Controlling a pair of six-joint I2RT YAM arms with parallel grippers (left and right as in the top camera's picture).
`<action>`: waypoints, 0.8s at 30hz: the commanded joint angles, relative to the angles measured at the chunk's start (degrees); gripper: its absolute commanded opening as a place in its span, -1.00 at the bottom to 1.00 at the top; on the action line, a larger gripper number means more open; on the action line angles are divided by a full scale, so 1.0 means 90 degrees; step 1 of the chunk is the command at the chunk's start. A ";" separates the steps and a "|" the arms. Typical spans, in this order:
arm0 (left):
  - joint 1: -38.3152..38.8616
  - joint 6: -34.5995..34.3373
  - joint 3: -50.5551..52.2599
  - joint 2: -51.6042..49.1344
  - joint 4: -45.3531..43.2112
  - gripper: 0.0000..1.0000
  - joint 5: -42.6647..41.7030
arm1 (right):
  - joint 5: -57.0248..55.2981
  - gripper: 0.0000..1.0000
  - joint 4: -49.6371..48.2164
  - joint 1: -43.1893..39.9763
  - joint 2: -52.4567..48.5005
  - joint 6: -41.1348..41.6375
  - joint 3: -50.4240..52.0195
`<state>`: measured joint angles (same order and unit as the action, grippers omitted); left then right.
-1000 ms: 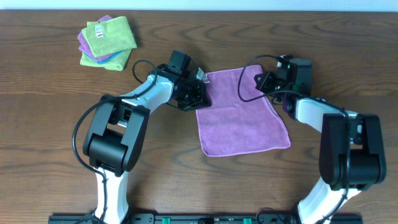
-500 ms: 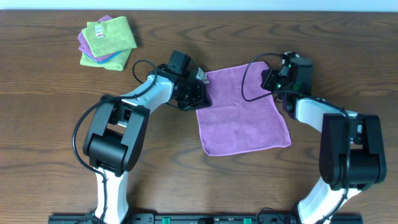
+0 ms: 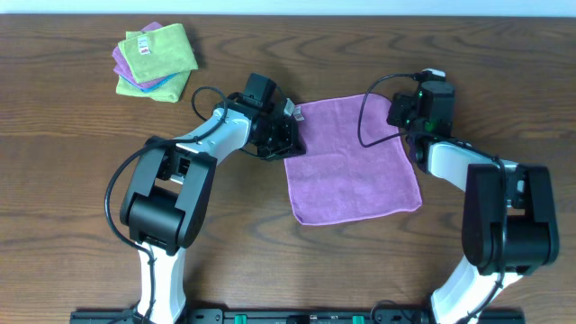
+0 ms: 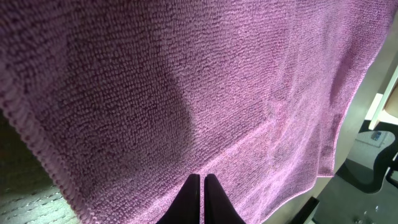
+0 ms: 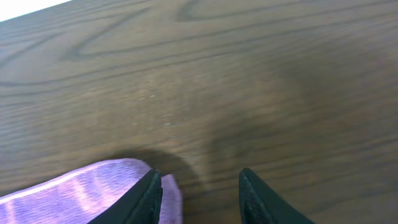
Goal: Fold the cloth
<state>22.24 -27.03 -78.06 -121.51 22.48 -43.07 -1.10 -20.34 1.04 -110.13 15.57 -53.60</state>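
Lying flat on the table [image 3: 72, 180], the cloth [image 3: 351, 166] spreads out near its centre. My left gripper [image 4: 199, 186] is pressed together, pinching its left edge. My right gripper [image 5: 199, 183] stands spread beside 1 corner; contact there is unclear, and the rest of the cloth is cut off in that wrist view.

cloth [image 3: 351, 166] corner hidden under left pincer [image 3: 284, 135] (overhead), right pincer [image 5: 199, 186] cropped below

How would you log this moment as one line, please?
cloth: unfolded, spread on table | left gripper: shut on cloth edge | right gripper: open beside far corner, not holding
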 commanded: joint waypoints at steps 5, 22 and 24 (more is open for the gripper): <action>-0.0381 0.0022 -0.0012 0.0019 0.0221 -0.89 -0.0311 | 0.0017 -0.07 0.0369 -0.0260 0.0568 -0.0296 0.0002; -0.1275 0.0503 -0.0393 0.1248 0.1979 -0.25 -0.0520 | 0.3587 0.66 0.5642 -0.2448 0.3339 -0.0617 0.0005; -0.1321 0.0765 -0.0393 0.1338 0.2514 0.41 -0.0483 | 0.3888 0.68 0.6042 -0.2676 0.3339 -0.0886 0.0005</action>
<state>11.38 -23.57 -80.71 -110.93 41.82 -49.30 24.95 31.73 -20.47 -80.71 11.86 -53.80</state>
